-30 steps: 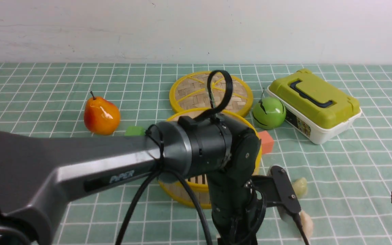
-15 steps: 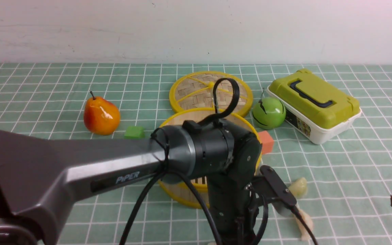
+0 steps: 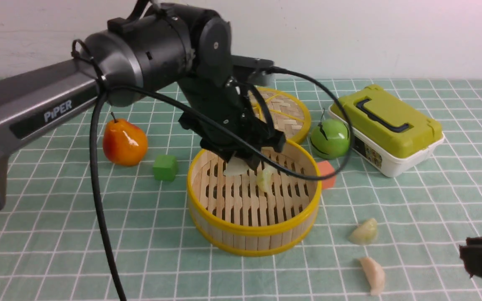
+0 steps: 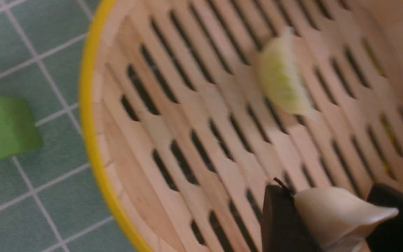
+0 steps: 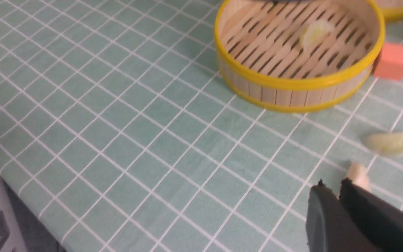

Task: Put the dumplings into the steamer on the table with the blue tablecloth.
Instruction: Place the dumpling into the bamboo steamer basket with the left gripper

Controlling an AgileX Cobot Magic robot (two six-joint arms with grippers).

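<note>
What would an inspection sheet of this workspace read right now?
Surface: teal-green grid-lined tablecloth, flat.
Job's things: round bamboo steamer holds one greenish-yellow dumpling; another greenish dumpling and a cream-white dumpling lie on the cloth outside.
Clutter: orange pear, green cube, salmon cube, green apple, lime-lidded white box, flat woven lid.
Grippers: left gripper, fingers shut on a second cream dumpling over the steamer; right gripper fingers together, empty.
Cables: black cable loops from the left arm across the steamer in front view; contact unclear.
Surroundings: white wall; nothing else seen.
</note>
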